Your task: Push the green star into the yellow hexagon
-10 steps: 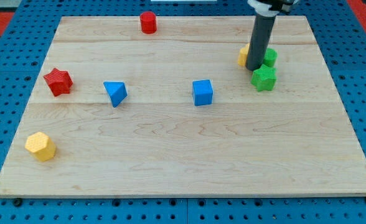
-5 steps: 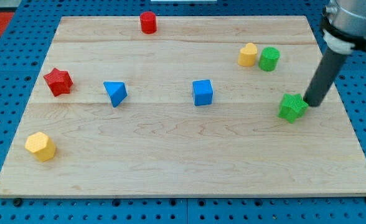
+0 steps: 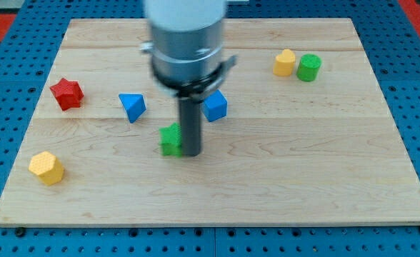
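Spanning the view, wooden tabletop. Pressing against the green star's right side near centre, my tip, a plain rod end effector with nothing to spread or pinch. Sitting well left of the star and lower, yellow hexagon.

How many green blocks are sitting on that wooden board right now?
2. A green star sits near the board's middle, touching the left side of my tip. A green cylinder stands near the view's top right, beside a yellow block. The arm could hide others.
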